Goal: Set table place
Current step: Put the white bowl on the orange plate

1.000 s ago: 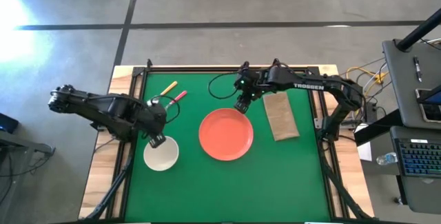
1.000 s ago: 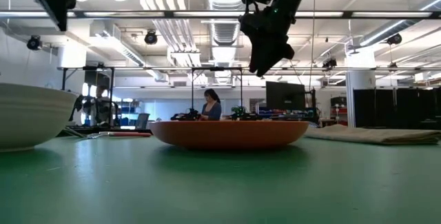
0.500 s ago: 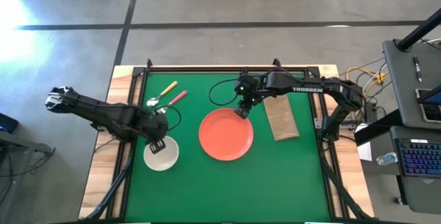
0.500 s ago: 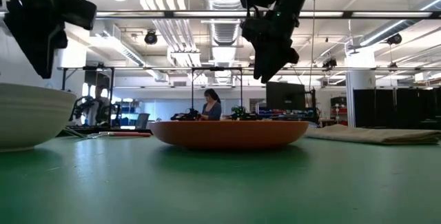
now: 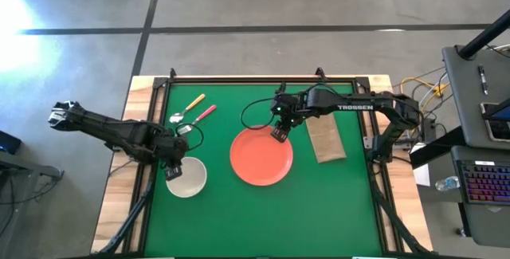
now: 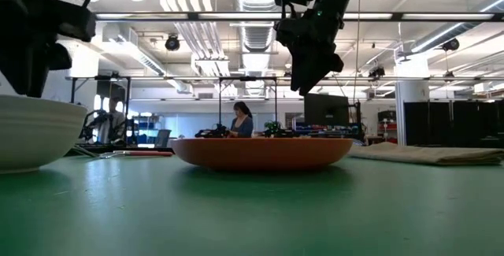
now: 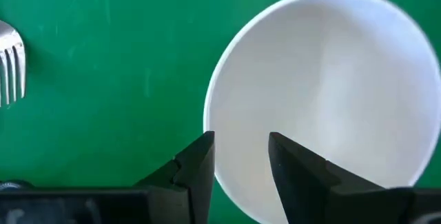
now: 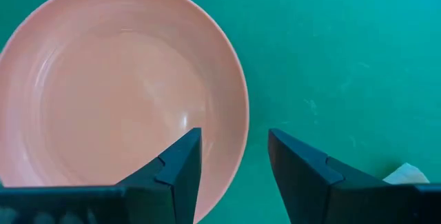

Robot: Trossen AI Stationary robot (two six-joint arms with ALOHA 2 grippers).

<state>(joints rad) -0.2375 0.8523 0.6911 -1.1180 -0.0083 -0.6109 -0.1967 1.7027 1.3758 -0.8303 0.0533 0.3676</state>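
While seen level from the low view, only rims and outlines: cream bowl (image 6: 35, 130) nearest at the 9 o'clock edge, orange-red plate (image 6: 261, 151) farther in at centre, brown napkin (image 6: 429, 154) lying flat at 3 o'clock, cutlery a thin blur between bowl and plate, a person (image 6: 239, 120) far off in the room. Looking straight down from the high view instead, whole layout on the green table (image 5: 263, 227): bowl (image 5: 186, 178) toward 8 o'clock, plate (image 5: 261, 155) near the middle, napkin (image 5: 325, 135) at 3 o'clock of the plate, apart from it; yellow-orange-handled spoon (image 5: 186, 106) and pink-handled fork (image 5: 201, 116) lying side by side at 10 o'clock, both slanted.

Closer still, through the left wrist view: bowl (image 7: 331, 93) plain, smooth and empty inside, fork tines (image 7: 11, 72) at the frame edge. Left gripper (image 7: 240, 160) spread, one finger (image 7: 196, 165) outside the bowl's rim and the other over the inside, rim between them; contact not clear. From above, left gripper (image 5: 174, 168) at the bowl's 10 o'clock rim.

Through the right wrist view: plate (image 8: 117, 93) glossy, shallow, empty, with a raised rim. Right gripper (image 8: 234, 156) spread, one finger (image 8: 180, 162) over the plate's inside, the other over bare green, rim between; from the low view, right gripper (image 6: 303, 79) clearly above the plate, not touching. From above, right gripper (image 5: 278, 134) at the plate's 1 o'clock rim.

Counted: one plate, one bowl, one spoon, one fork, one napkin, two arms.
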